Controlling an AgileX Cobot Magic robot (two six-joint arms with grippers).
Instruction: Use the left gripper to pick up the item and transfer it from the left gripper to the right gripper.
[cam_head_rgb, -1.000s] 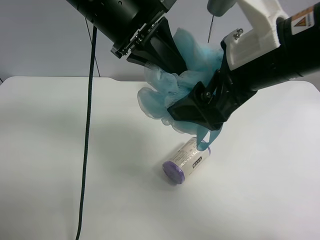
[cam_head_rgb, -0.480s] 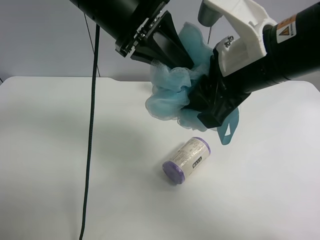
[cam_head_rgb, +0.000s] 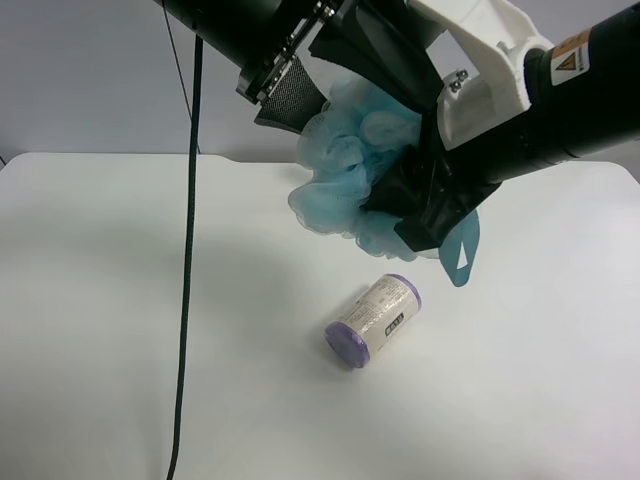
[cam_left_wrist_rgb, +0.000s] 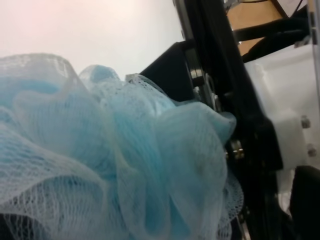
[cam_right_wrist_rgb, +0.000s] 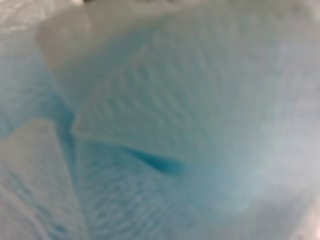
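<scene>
In the exterior high view, the pouf hangs in the air at the upper centre of the frame, well above the counter. The left gripper, all black with its cable trailing down, reaches in from the upper left. Its fingers stand wide apart with the ruffles just below them. The right gripper, with the white housing, comes in from the upper right with its fingers sunk into the mesh, and I judge them clamped on it. The loop dangles beside them. A purple-capped bottle lies on the counter below. If the right fingers pinch only outer ruffles, the pouf could slide free and land on or near that bottle.

The right wrist view is filled with blurred blue mesh, so the depth of the hold cannot be checked.

In the left wrist view the mesh sits close to the lens, touching the right gripper's black finger. Loose netting could snag on a left finger as the arms part and drag the pouf out. The arms are close enough that they could also knock together.
</scene>
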